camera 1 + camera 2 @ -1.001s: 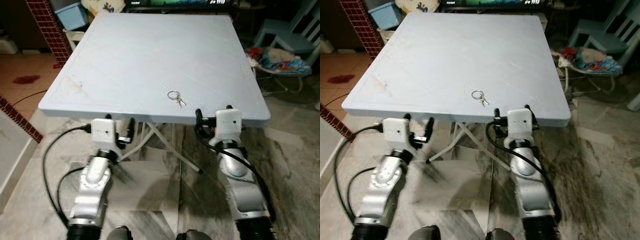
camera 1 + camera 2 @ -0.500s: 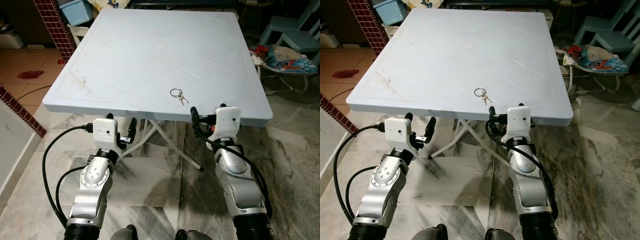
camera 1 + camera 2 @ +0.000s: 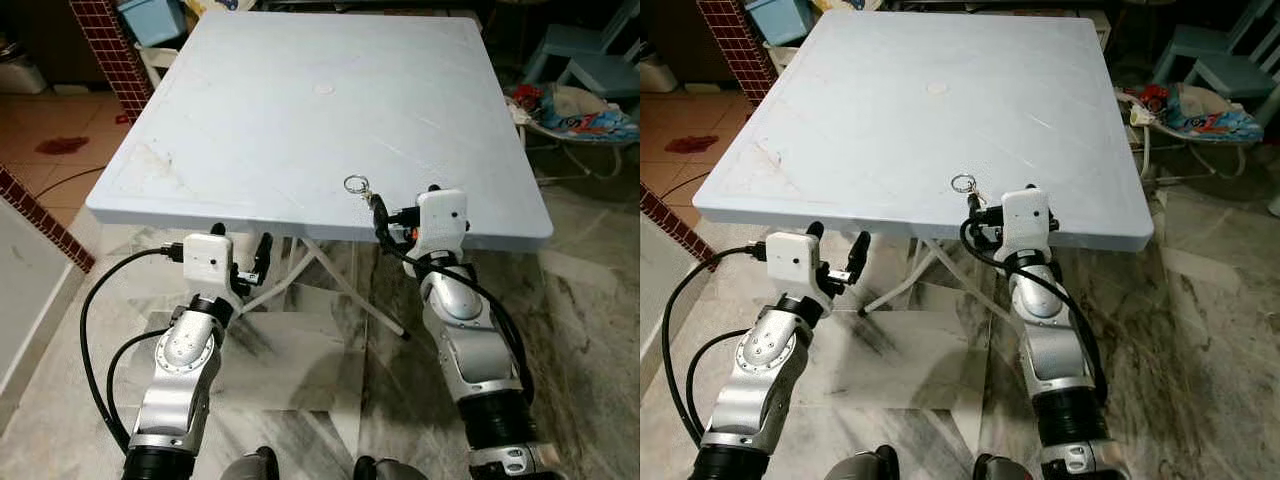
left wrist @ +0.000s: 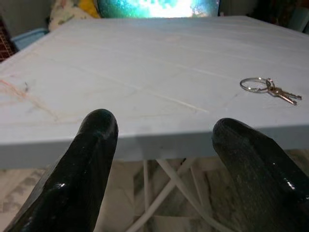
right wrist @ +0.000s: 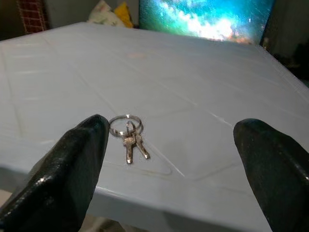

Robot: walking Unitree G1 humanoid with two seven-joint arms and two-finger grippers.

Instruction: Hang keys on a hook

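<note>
Here, keys [image 5: 128, 134]: flat on the worktop [image 3: 300, 110], near its front edge.
Right gripper [image 5: 169, 159]: fingers spread, just before the keys.
Left gripper [image 4: 164, 159]: fingers spread, at the worktop's front edge.

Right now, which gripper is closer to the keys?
The right gripper: it has reached the table's near edge just beside the keys, fingers open. The left gripper sits lower, under the edge and further away.

Table [image 3: 250, 110] top bare around the keys [image 5: 128, 134]; right gripper [image 5: 169, 159] fingers spread, unobstructed path over the near edge.
</note>
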